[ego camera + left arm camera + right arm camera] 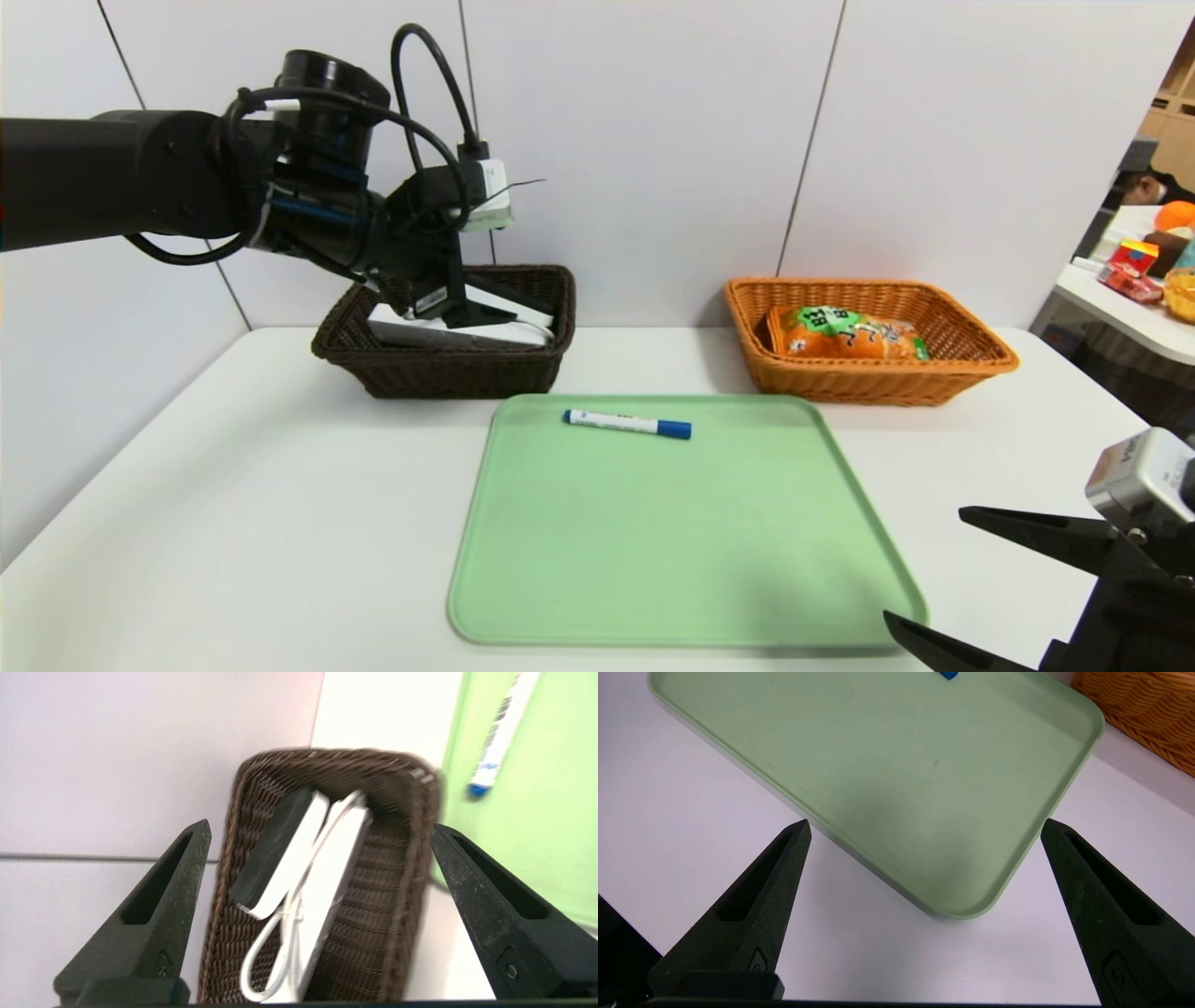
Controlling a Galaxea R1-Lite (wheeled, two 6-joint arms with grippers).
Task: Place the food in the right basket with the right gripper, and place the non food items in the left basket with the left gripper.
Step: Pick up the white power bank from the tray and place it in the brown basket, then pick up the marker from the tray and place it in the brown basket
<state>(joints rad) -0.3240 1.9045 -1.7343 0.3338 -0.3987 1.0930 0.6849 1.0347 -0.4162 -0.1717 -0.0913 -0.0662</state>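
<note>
The marker (pixel 627 423) is the one piece I have left: it lies flat near the far edge of the green tray (pixel 672 560), blue cap toward the right basket (pixel 873 373). The snack bag (pixel 854 334) sits in that basket, so the food is done. The eraser (pixel 273 856) and power strip (pixel 327 882) lie side by side in the left basket (pixel 373 933). My left gripper (pixel 320 828) hovers above that basket, fingers spread wide and empty, the marker well off to one side of them. My right gripper (pixel 924 826) is parked over the tray's near corner, fingers spread too.
</note>
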